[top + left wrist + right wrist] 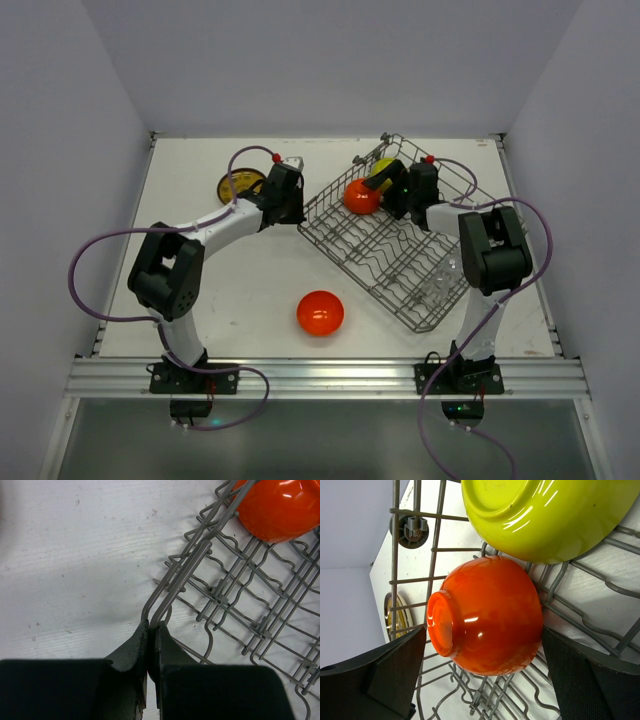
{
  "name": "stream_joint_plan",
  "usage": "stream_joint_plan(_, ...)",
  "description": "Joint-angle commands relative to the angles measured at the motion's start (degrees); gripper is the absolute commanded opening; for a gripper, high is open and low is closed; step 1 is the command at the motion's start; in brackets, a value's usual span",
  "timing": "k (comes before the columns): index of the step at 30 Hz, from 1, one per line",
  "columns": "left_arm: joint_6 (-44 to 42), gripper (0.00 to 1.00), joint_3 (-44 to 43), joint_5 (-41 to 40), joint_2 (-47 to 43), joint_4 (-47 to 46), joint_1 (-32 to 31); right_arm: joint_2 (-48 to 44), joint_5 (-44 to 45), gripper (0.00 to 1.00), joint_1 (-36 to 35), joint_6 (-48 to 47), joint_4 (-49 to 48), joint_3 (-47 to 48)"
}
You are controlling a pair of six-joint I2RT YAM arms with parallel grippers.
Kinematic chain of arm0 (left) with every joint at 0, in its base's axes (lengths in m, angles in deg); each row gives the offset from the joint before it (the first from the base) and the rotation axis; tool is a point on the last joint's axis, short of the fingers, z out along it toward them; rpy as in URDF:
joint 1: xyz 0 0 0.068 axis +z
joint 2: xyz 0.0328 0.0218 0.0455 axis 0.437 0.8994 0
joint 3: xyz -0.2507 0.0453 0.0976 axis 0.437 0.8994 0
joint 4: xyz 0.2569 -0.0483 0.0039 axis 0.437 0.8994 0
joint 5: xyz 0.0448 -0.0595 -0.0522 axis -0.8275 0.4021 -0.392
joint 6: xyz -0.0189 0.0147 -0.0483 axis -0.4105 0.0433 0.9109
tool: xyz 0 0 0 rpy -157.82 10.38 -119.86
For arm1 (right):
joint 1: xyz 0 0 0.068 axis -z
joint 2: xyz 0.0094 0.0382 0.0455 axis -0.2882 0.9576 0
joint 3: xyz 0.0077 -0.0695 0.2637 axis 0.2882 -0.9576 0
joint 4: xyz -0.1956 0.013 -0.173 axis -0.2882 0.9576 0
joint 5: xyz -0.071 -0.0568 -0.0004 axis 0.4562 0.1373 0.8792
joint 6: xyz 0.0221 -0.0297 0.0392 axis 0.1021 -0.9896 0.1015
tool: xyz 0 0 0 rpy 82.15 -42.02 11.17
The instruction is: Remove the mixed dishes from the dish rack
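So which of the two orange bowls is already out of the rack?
The orange bowl on the table, near the front edge. The other orange bowl sits in the rack, between the open fingers of the right gripper.

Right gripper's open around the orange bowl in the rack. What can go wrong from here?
1. The orange bowl is glossy and rounded. The right gripper flanks its curved sides, so it may slip on closing.
2. The yellow-green bowl sits right next to it and could get dragged or tipped on the lift.
3. The left gripper pinches only a thin rim wire of the dish rack. If that slips, the rack may shift.
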Motion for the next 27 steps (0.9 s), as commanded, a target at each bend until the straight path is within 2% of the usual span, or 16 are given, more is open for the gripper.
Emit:
stream_joint_plan(1, 0.38, 0.0, -2.24, 0.48, -0.67, -1.38, 0.25, 0.45, -3.06, 0.98, -0.03, -1.11, -6.39, 1.38)
stream_joint_plan(10, 0.38, 0.0, -2.15, 0.56, -0.67, -1.46, 0.34, -0.25, -5.0, 0.94, 0.06, 3.37, -13.33, -2.31)
stream_joint_plan(27, 0.38, 0.0, -2.33, 0.56, -0.41, -1.46, 0.34, 2.56, -8.95, 0.88, -0.29, 11.54, -20.19, -3.36)
